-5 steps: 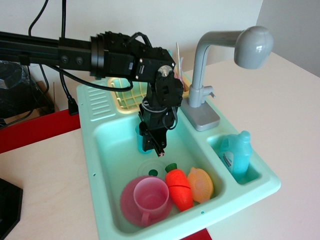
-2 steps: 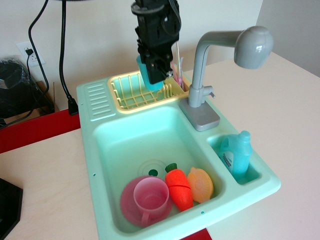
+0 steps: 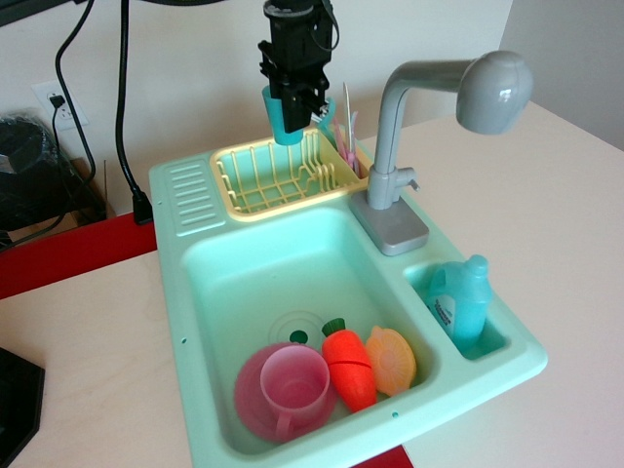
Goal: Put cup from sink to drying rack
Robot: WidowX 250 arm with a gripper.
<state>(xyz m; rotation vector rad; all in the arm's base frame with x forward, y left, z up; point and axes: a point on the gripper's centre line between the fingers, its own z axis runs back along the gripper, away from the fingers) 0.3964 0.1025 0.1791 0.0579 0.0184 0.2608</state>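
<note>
My gripper (image 3: 295,105) hangs above the pale yellow drying rack (image 3: 273,177), which sits at the back of the mint-green sink (image 3: 195,292). It is shut on the small teal-blue cup (image 3: 286,119) and holds it in the air over the rack's middle, clear of the slats. The fingers cover much of the cup. The basin below is open to view.
A pink mug (image 3: 292,387) on a pink plate, a toy carrot (image 3: 349,367) and an orange shell-shaped piece (image 3: 391,359) lie at the basin's front. A blue bottle (image 3: 459,297) stands in the side compartment. The grey faucet (image 3: 439,107) rises right of the rack. Utensils (image 3: 343,132) stand in the rack's right end.
The gripper has lifted the cup out of the basin and carried it up and back over the drying rack. The arm has swung up out of the basin.
</note>
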